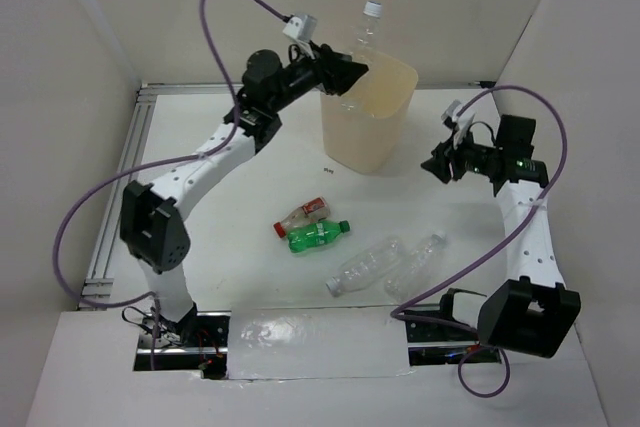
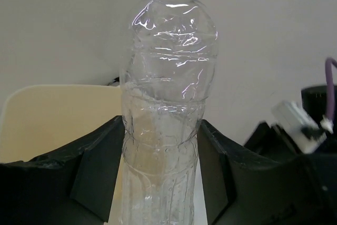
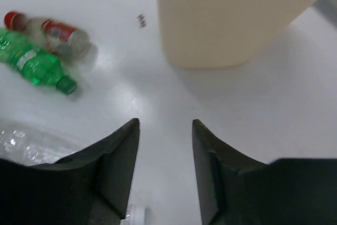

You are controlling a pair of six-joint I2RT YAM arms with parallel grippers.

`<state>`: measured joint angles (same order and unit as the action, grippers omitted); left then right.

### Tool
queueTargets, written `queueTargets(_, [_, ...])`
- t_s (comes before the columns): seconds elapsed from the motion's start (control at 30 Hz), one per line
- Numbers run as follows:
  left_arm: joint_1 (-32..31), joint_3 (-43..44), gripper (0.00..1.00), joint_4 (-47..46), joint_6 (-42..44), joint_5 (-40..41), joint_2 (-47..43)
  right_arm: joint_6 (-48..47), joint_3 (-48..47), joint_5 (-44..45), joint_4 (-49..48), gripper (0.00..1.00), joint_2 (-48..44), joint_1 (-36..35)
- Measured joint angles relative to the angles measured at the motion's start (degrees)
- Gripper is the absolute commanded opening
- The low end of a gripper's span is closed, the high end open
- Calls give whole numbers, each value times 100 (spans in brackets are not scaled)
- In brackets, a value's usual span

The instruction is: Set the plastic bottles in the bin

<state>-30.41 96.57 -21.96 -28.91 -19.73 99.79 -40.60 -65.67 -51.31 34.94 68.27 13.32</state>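
My left gripper (image 1: 347, 71) is shut on a clear plastic bottle (image 1: 364, 32) and holds it upright, white cap up, over the near-left rim of the cream bin (image 1: 368, 117). In the left wrist view the bottle (image 2: 167, 93) fills the gap between my fingers (image 2: 100, 172), with the bin's mouth (image 2: 52, 119) below left. My right gripper (image 1: 440, 163) is open and empty, right of the bin and above the table. On the table lie a small red-label bottle (image 1: 303, 215), a green bottle (image 1: 318, 236) and two clear bottles (image 1: 365, 265) (image 1: 421, 256).
White walls close in the table on three sides. An aluminium rail (image 1: 118, 197) runs along the left edge. A white board (image 1: 310, 342) covers the front edge between the arm bases. In the right wrist view the bin (image 3: 231, 19) stands ahead, the green bottle (image 3: 37, 64) far left.
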Motion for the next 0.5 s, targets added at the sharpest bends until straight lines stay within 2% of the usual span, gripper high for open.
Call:
queueTargets(0.03, [-70,94,31,-144,-68,68,243,-151,203,-39,160,61,-61,0])
queueTargets(0.07, [-146,234,34,-247,-160,164,518,-313,402,-72,302,78,-118,0])
queueTargets(0.13, [-260,629,43,-310,-289,378,1060,-664,706,-125,632,88,-221,0])
queueTargets(0.17, [-323,885,48,-278,-293,520,1311,-914,815,-160,796,90,-271,0])
queueTargets(0.2, [-343,964,61,-256,-295,568,1381,-1237,925,-197,1016,92,-339,0])
queueTargets(0.27, [-450,1394,76,-81,-251,909,1746,-1985,1091,-262,1462,94,-503,0])
queueTargets(0.3, [-479,1510,88,-26,-219,1023,1818,-2411,1182,-295,1672,95,-603,0])
queueTargets(0.33, [-505,1600,96,46,-142,1117,1858,-2889,1292,-326,1884,95,-719,-7])
queueTargets(0.37, [-522,1687,100,118,-81,1196,1888,-3224,1368,-339,2057,96,-793,-22])
queueTargets(0.5, [-540,2094,100,522,81,1432,1943,-4465,1641,-363,2549,96,-916,-251])
